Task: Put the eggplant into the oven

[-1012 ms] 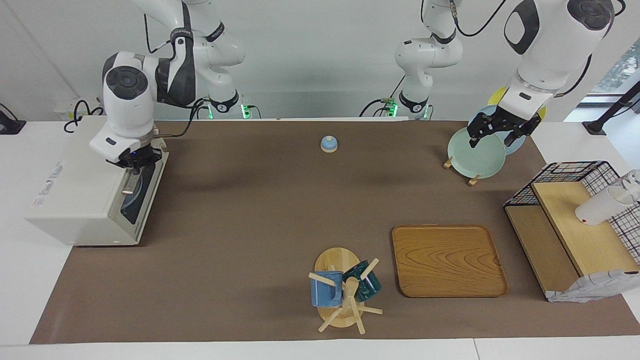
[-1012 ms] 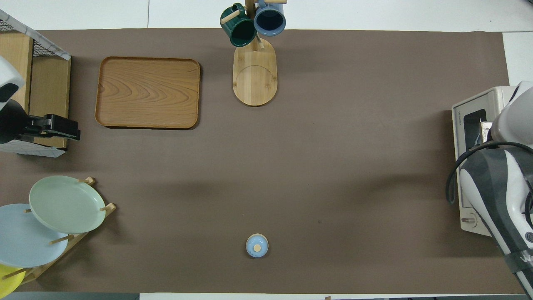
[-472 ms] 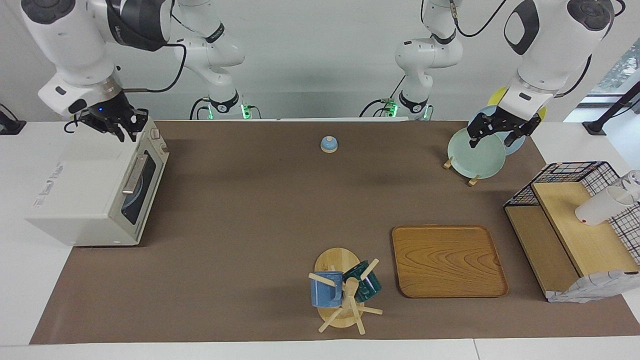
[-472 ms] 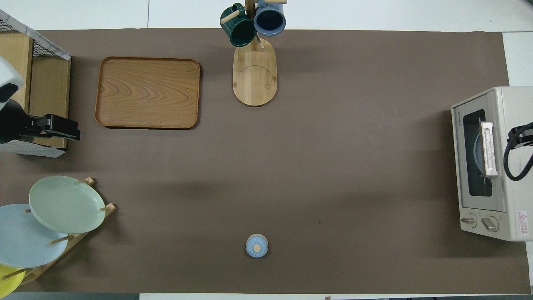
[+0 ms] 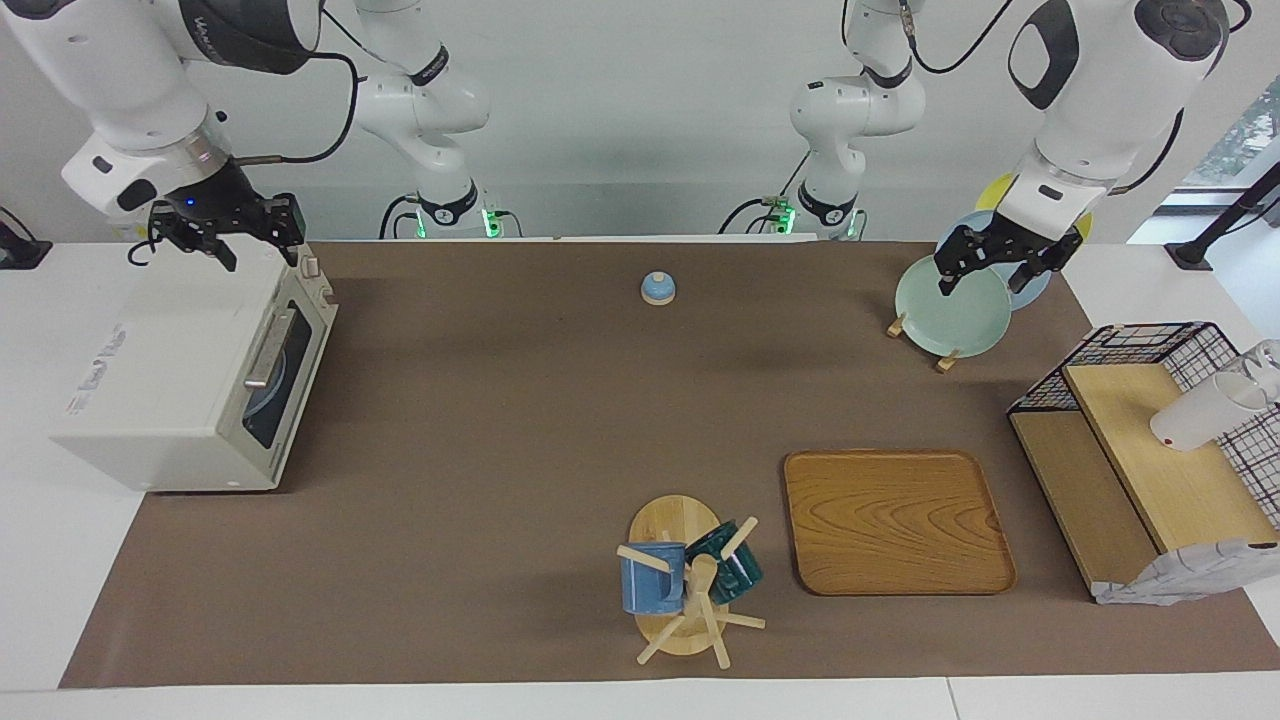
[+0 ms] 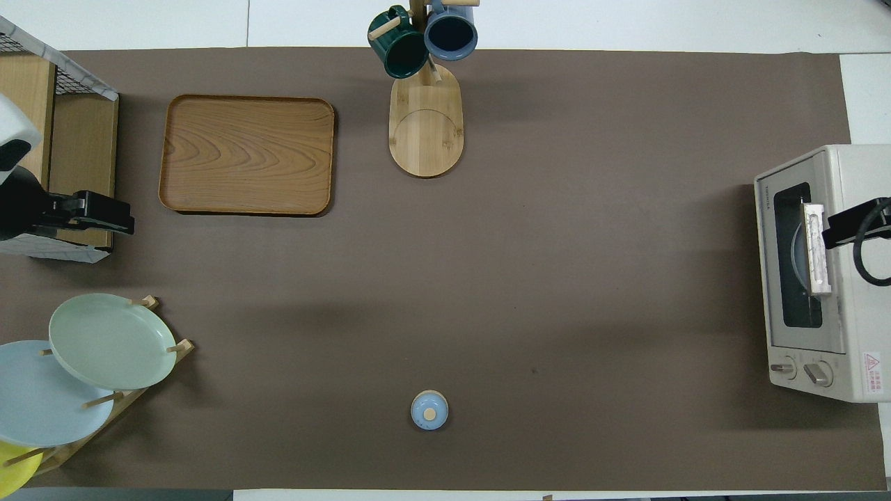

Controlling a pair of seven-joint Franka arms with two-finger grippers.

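The cream-white oven (image 5: 150, 390) stands at the right arm's end of the table with its door shut; it also shows in the overhead view (image 6: 835, 278). Something round and bluish shows dimly through its dark window (image 5: 270, 395). The eggplant is not in view. My right gripper (image 5: 258, 248) is open and empty, up in the air over the oven's top; its edge shows in the overhead view (image 6: 846, 224). My left gripper (image 5: 987, 278) is open and empty, waiting over the plate rack; it also shows in the overhead view (image 6: 111, 217).
A plate rack (image 5: 950, 300) holds green, blue and yellow plates. A wooden tray (image 5: 895, 520), a mug tree (image 5: 690, 580) with a blue and a green mug, a small blue knobbed lid (image 5: 657, 288) and a wire shelf (image 5: 1150, 450) with a white cup also stand on the mat.
My right gripper has risen from the oven's door handle to above the oven's top. The left arm has not moved.
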